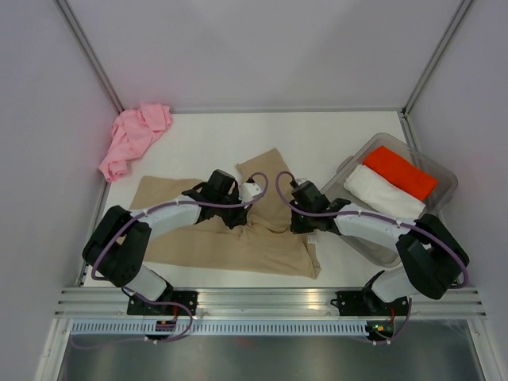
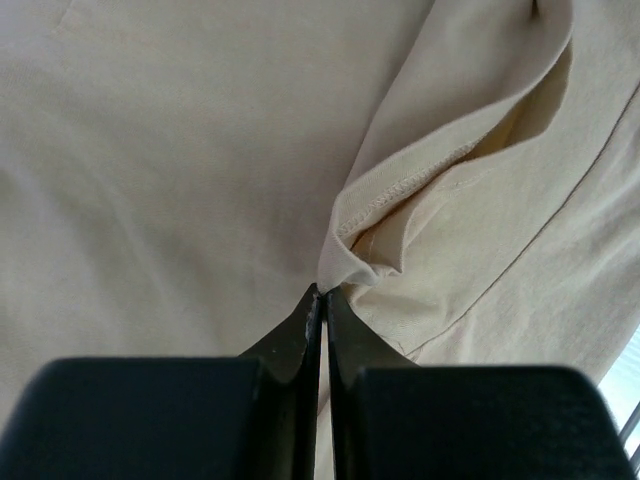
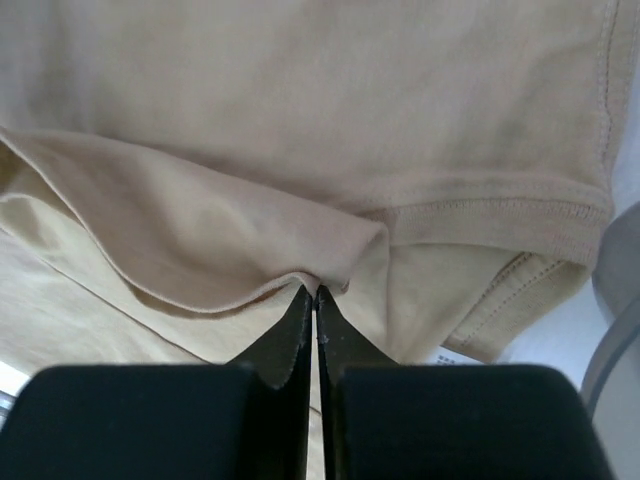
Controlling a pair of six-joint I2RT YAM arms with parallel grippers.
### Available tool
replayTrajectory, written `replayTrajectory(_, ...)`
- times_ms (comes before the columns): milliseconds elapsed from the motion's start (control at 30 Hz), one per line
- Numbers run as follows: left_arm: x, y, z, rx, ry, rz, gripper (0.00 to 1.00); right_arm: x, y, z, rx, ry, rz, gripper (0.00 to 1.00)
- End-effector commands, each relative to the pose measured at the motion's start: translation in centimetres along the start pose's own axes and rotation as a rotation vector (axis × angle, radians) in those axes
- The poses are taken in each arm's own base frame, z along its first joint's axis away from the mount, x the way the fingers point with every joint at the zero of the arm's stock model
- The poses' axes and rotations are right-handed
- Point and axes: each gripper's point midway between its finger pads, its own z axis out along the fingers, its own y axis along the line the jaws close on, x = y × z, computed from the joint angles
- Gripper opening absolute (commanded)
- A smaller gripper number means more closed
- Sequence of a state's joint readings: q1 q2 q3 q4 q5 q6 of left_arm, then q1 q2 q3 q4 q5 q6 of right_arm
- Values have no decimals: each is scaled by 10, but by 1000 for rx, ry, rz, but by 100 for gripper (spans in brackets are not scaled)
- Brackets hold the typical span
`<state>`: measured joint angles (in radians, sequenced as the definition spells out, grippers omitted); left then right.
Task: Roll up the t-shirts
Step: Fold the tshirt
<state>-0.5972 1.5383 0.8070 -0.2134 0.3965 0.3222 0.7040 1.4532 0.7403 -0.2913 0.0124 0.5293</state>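
Observation:
The tan t-shirt (image 1: 270, 242) lies partly spread and rumpled on the white table, between the two arms. My left gripper (image 1: 252, 197) rests on its upper middle. In the left wrist view the left gripper (image 2: 322, 290) is shut, pinching a small fold of tan cloth (image 2: 150, 150) beside a stitched hem. My right gripper (image 1: 295, 218) sits at the shirt's right side. In the right wrist view this gripper (image 3: 315, 290) is shut on a raised fold of the tan shirt (image 3: 300, 100). The pink t-shirt (image 1: 135, 139) lies crumpled in the back left corner, away from both grippers.
A clear plastic bin (image 1: 444, 171) at the right holds a red cloth (image 1: 401, 171) and a white cloth (image 1: 385, 193). White walls and metal frame posts enclose the table. An aluminium rail (image 1: 270, 300) runs along the near edge.

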Motion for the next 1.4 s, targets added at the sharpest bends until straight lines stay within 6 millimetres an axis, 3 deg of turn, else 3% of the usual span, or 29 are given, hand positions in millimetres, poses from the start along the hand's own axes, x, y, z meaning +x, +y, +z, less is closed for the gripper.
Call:
replayTrajectory(0, -15, 1, -9, 3, -40, -40, 8, -35, 17, -3, -39, -89, 14, 3)
replayTrajectory(233, -12, 12, -11, -21, -39, -92, 18, -49, 20, 4, -18, -103, 20, 0)
replayTrajectory(600, -10, 27, -18, -55, -48, -138, 18, -77, 8, 14, 50, -108, 76, 0)
replayTrajectory(667, -14, 27, -20, -49, -58, -134, 19, -77, 6, 18, 56, -99, 84, 2)
replayTrajectory(767, -28, 29, -24, -45, -88, -111, 31, -81, 7, 23, 60, -90, 85, 8)
replayTrajectory(800, -32, 29, -24, -41, -94, -107, 42, -87, 9, 23, 58, -100, 91, 9)
replayTrajectory(900, -34, 33, -18, -33, -72, -120, 49, -98, 7, 29, 79, -108, 100, 16)
replayTrajectory(1033, -25, 39, -6, -35, -24, -143, 49, -106, 0, 29, 108, -110, 113, 22)
replayTrajectory(1233, -26, 27, -2, 35, -32, -134, 50, -112, 3, 14, 98, -134, 108, 32)
replayTrajectory(1367, -24, 22, 1, 49, -23, -119, 50, -99, -3, 7, 113, -113, 117, 33)
